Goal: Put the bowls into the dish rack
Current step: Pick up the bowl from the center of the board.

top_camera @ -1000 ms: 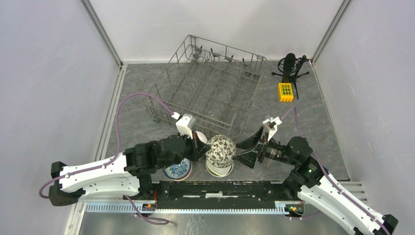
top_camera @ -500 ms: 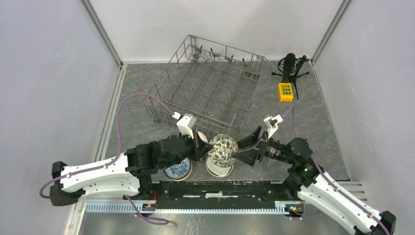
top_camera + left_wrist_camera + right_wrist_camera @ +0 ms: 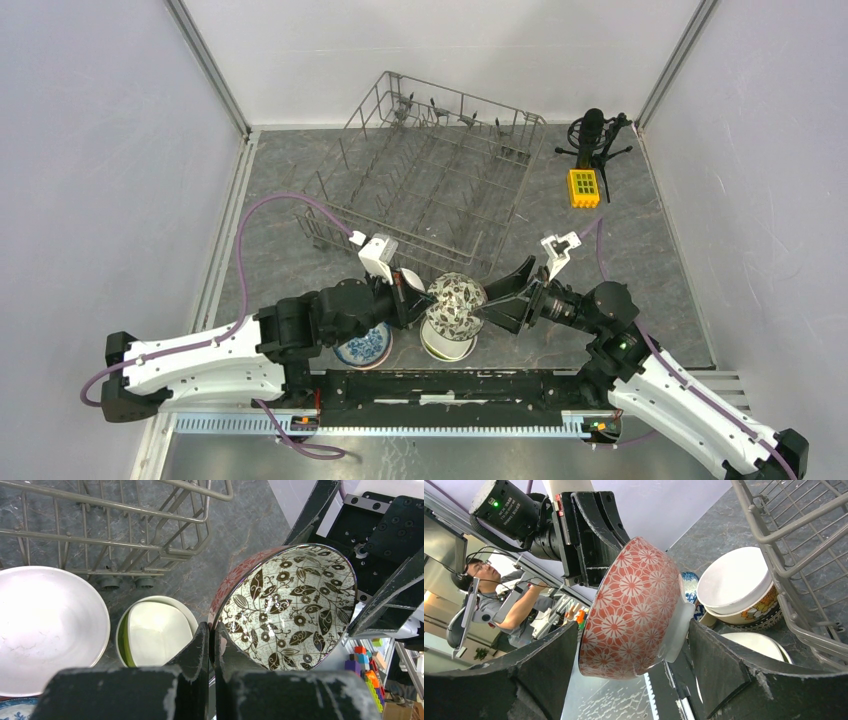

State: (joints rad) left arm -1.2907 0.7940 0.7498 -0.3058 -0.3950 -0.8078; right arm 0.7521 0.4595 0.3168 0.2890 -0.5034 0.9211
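Observation:
My left gripper (image 3: 418, 303) is shut on the rim of a bowl (image 3: 456, 303) and holds it on its side above the table. In the left wrist view the fingers (image 3: 211, 630) pinch the rim, and the bowl (image 3: 290, 605) shows a brown leaf pattern inside. In the right wrist view the bowl (image 3: 636, 607) is red with white flowers outside. My right gripper (image 3: 634, 630) is open, one finger at the rim and one at the foot, small gaps showing. The grey wire dish rack (image 3: 430, 180) stands just beyond, with no bowls in it.
Under the held bowl lie a green-and-white bowl (image 3: 155, 635), a plain white bowl (image 3: 45, 625) and a blue-and-white bowl (image 3: 362, 345). A white bowl with a patterned outside (image 3: 736, 587) sits by the rack's corner (image 3: 804, 555). A microphone and a yellow block (image 3: 584, 187) stand at the far right.
The bowl in my left gripper has stayed about where it was. My right gripper has stayed around it on the right.

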